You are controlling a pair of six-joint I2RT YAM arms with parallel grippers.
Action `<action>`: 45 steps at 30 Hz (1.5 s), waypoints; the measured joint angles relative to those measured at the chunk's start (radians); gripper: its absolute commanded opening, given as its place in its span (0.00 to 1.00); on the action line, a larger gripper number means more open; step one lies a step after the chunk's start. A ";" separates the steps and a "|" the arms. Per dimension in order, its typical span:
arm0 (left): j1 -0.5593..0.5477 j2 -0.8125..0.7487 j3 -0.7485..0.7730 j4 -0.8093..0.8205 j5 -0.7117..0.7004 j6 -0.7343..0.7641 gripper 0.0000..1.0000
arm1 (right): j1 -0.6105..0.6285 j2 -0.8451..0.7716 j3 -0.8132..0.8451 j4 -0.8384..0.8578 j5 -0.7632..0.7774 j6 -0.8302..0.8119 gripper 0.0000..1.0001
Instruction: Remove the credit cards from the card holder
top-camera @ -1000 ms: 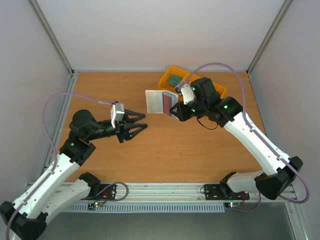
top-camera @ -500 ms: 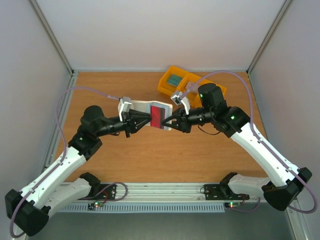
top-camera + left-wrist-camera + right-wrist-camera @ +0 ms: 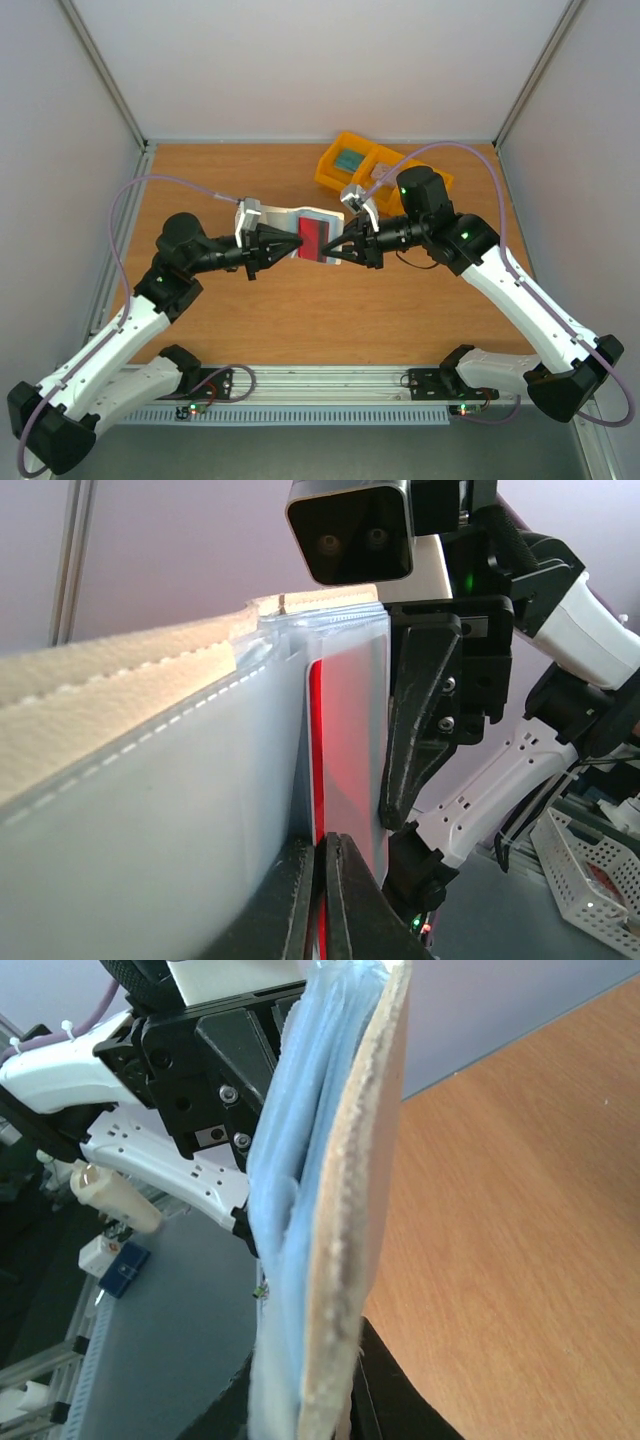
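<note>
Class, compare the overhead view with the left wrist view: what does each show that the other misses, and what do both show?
Only overhead: the yellow bin at the far side of the wooden table, and both arms whole. Only the left wrist: the left gripper seen shut on the red card's edge, and a white mesh basket. Both: the red card, the card holder and the right gripper holding it.

Light: bright, even, diffuse; soft shadows on the table [image 3: 300, 320];
Focus: overhead sharp; card holder [image 3: 150, 800] soft in wrist close-ups
</note>
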 measured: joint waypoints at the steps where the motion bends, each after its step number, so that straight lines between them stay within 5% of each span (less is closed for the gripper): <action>1: -0.001 0.000 0.000 0.000 0.002 0.000 0.00 | 0.000 0.000 0.000 -0.001 0.000 -0.005 0.01; 22: 0.003 -0.029 -0.031 0.012 0.058 -0.060 0.00 | 0.000 0.000 0.000 -0.051 0.015 -0.097 0.21; 30: 0.012 -0.037 -0.043 0.016 0.060 -0.079 0.00 | -0.027 0.000 -0.001 -0.052 -0.027 -0.103 0.03; 34: 0.013 -0.037 -0.043 0.020 0.063 -0.085 0.00 | -0.039 0.000 -0.005 -0.053 -0.051 -0.113 0.02; 42: 0.011 -0.037 -0.043 0.026 0.076 -0.089 0.00 | -0.058 0.000 -0.015 -0.052 -0.093 -0.129 0.15; 45: 0.014 -0.037 -0.047 0.033 0.081 -0.089 0.00 | -0.069 0.001 -0.015 -0.054 -0.108 -0.121 0.27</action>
